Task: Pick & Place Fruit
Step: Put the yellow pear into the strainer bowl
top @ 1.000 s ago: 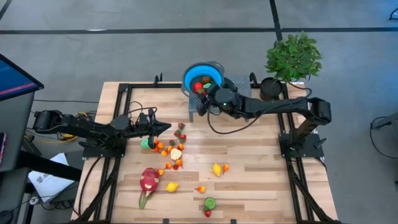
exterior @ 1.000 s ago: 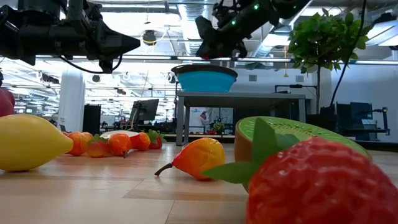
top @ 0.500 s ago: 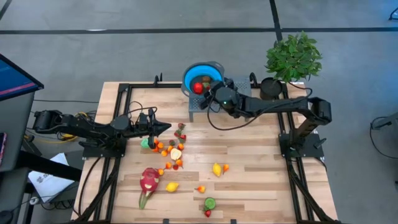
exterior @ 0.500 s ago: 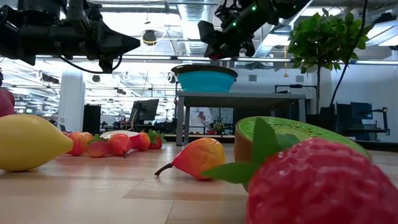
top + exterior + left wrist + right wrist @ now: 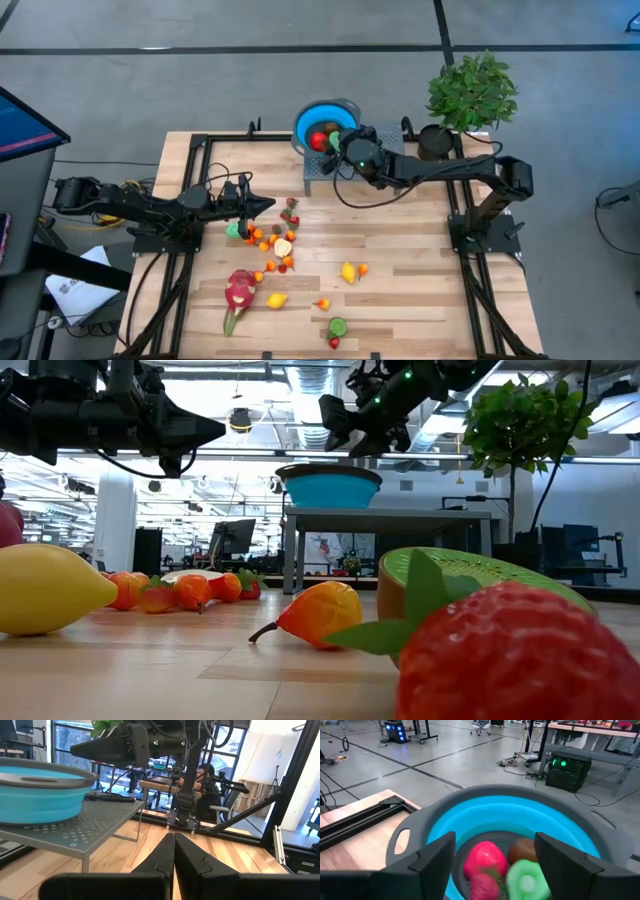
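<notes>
A blue bowl (image 5: 325,124) stands on a grey perforated stand (image 5: 85,825) at the table's far middle. In it lie a red fruit (image 5: 482,860), a green one (image 5: 526,879) and a brown one (image 5: 522,849). My right gripper (image 5: 495,847) hovers open over the bowl's near rim (image 5: 338,146) with nothing between its fingers. More fruit lies on the table: a pink dragon fruit (image 5: 240,290), a lemon (image 5: 277,299), a cluster of small orange and red pieces (image 5: 272,240), a green half (image 5: 337,326). My left gripper (image 5: 268,205) is shut, above the table beside the cluster.
A potted plant (image 5: 470,90) stands at the far right corner. Black frame rails (image 5: 190,150) run along the table's left and right sides. In the low view a strawberry (image 5: 510,660) and a lemon (image 5: 50,590) lie near the front edge. Bare wood lies right of the middle.
My right gripper has turned a little over the bowl, its fingers shifting slightly to the right and farther back, and in the low view the fingers stand wider apart than before. The left arm has kept still.
</notes>
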`<act>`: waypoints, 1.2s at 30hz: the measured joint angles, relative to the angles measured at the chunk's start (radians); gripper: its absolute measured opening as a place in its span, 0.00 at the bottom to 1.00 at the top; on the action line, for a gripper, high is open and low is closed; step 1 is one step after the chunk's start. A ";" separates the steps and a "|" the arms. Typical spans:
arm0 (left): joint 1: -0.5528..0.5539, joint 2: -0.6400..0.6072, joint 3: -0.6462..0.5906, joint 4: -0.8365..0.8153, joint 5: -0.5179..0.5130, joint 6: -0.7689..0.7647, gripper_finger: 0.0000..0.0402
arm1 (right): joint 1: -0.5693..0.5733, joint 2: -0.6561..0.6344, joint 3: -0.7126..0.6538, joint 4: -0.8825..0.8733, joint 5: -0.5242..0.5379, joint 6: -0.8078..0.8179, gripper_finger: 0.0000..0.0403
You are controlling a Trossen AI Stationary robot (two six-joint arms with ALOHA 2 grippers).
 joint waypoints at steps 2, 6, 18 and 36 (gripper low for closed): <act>0.000 0.000 0.000 0.000 0.001 0.000 0.00 | 0.008 0.000 0.000 0.007 0.000 -0.002 0.67; 0.000 0.000 0.000 0.000 0.002 0.000 0.00 | 0.037 -0.012 0.000 0.026 0.000 -0.015 0.65; 0.000 0.000 0.000 0.000 0.000 0.000 0.00 | 0.146 -0.026 0.000 -0.038 0.000 -0.101 0.38; 0.000 0.000 0.000 0.002 -0.001 0.000 0.00 | 0.304 -0.264 -0.076 -0.796 -0.218 0.235 0.01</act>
